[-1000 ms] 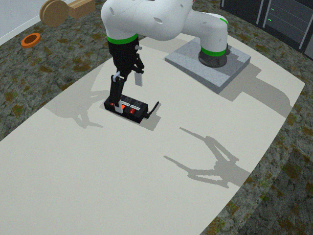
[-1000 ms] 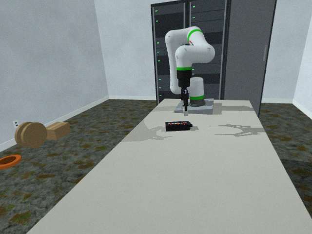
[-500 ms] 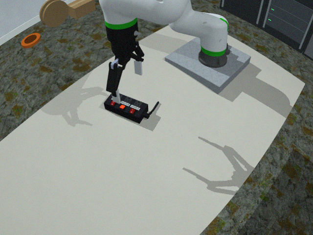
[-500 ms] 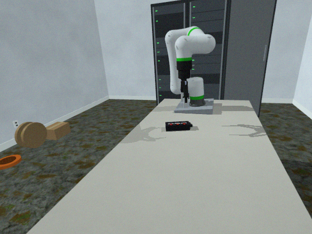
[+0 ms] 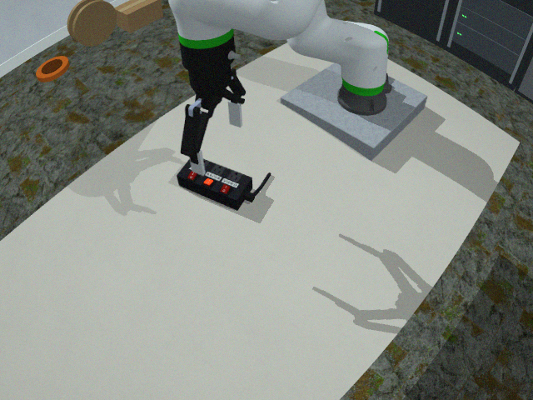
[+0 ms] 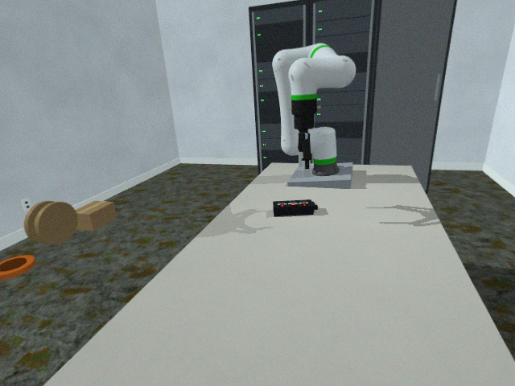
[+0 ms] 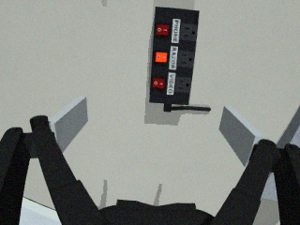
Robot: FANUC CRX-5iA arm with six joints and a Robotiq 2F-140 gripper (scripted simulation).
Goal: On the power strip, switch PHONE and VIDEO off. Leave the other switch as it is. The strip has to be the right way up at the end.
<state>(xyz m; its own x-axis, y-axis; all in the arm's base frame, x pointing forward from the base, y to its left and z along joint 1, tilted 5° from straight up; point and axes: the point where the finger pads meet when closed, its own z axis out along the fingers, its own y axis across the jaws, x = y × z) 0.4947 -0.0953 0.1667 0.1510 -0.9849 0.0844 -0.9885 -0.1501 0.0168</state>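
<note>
Three rocker switches face up on our black power strip [image 5: 215, 183], lying mid-tabletop [image 5: 215, 301]; our claw [image 5: 217, 137] hangs above it, fingers wide apart and empty, server cabinets [image 6: 315, 83] behind.

Power strip [image 5: 215, 184]: matt black plastic casing, switches look glossy red/orange plastic, small white label strips beside them. Table [image 5: 215, 301] under the strip: smooth matt off-white, no grain. Behind the strip, base plate [image 5: 301, 109]: flat grey, stone-like speckle. Arm [image 5: 344, 47] above it: smooth white shell, slight sheen, green bands. Gripper [image 5: 215, 142]: matt black links, pale grey pads. Floor [image 5: 86, 112] around the table: rough, mottled.
</note>
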